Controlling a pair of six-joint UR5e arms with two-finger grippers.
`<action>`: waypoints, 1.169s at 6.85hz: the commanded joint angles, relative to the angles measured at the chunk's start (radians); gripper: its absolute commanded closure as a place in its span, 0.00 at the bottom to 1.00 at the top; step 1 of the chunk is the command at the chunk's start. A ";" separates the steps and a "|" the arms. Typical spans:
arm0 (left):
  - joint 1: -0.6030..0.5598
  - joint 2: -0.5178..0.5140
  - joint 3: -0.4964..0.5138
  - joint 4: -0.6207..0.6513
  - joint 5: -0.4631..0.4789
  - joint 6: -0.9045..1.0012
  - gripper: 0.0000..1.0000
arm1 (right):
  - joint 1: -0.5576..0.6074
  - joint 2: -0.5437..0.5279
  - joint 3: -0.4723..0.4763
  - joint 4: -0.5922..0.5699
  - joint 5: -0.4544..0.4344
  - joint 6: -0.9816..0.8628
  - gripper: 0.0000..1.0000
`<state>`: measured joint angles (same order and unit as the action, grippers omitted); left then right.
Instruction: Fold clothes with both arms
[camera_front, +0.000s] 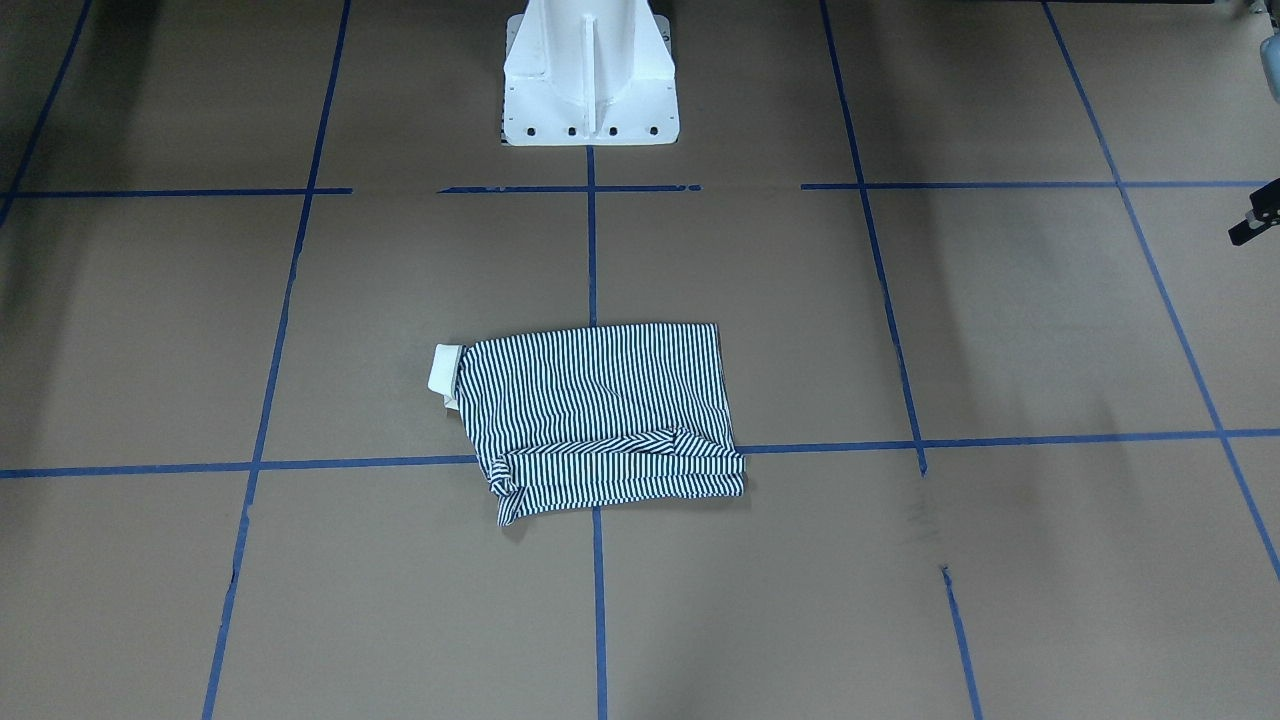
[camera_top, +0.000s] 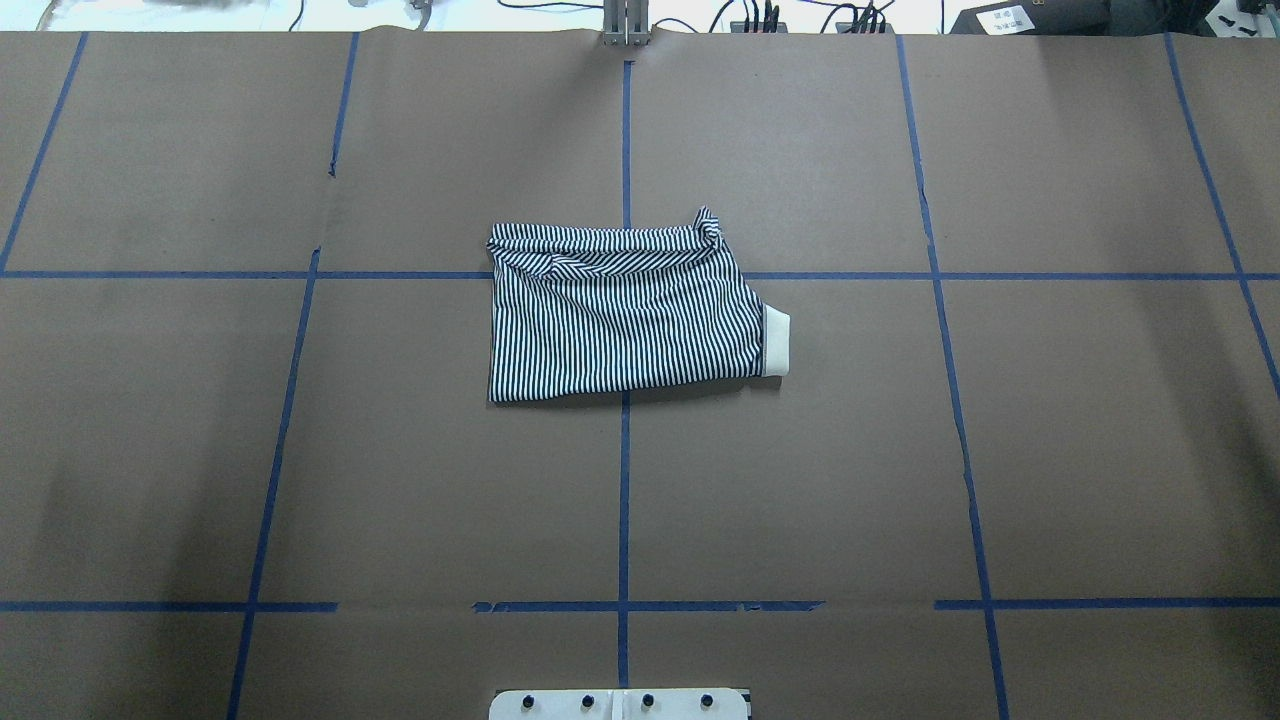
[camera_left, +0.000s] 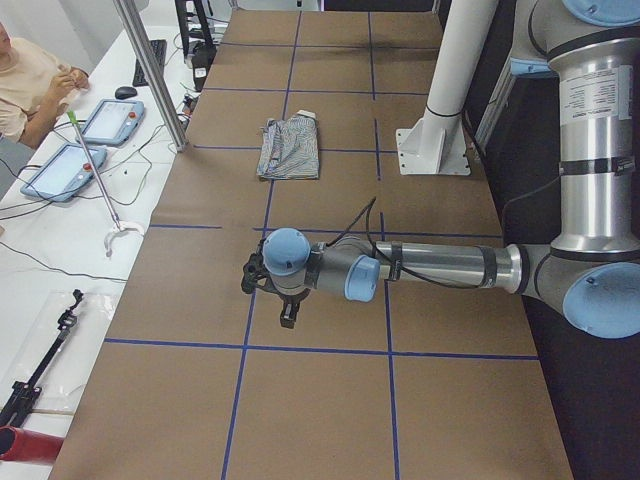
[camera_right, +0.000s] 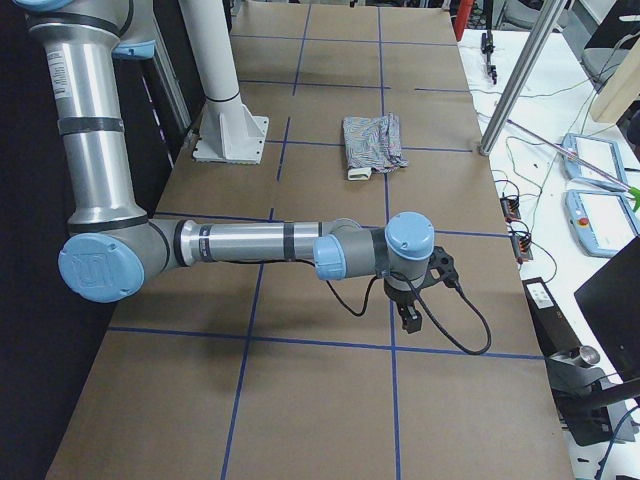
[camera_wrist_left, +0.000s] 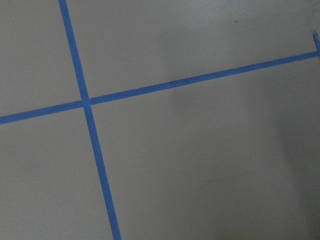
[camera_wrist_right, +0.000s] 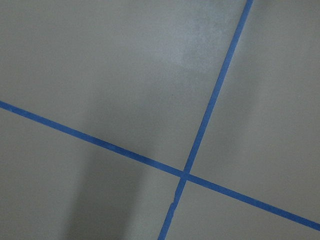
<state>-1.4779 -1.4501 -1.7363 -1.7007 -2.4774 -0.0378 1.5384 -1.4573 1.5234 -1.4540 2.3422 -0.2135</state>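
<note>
One folded striped shirt (camera_top: 625, 315) lies flat near the middle of the brown bench (camera_top: 400, 480), over a crossing of blue tape lines (camera_top: 623, 480). Its cream collar (camera_top: 776, 343) pokes out toward the robot's right, and a bunched fold runs along its far edge. The left arm (camera_left: 440, 265) and right arm (camera_right: 250, 243) stretch low over bare bench at opposite ends, well apart from the shirt, with the left tool (camera_left: 287, 316) and right tool (camera_right: 409, 320) pointing down; neither has hold of the shirt, and I cannot tell how far either is open.
</note>
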 joint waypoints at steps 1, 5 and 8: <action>-0.031 0.002 -0.046 0.082 0.261 -0.001 0.00 | -0.035 -0.017 0.001 0.000 -0.009 -0.010 0.00; -0.050 0.022 -0.034 0.072 0.269 0.002 0.00 | -0.031 -0.055 0.049 -0.003 0.135 -0.006 0.00; -0.050 0.023 -0.035 0.082 0.158 0.003 0.00 | -0.024 -0.058 0.058 -0.037 0.128 -0.012 0.00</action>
<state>-1.5278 -1.4267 -1.7654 -1.6297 -2.2872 -0.0355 1.5180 -1.5144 1.5790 -1.4745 2.4731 -0.2239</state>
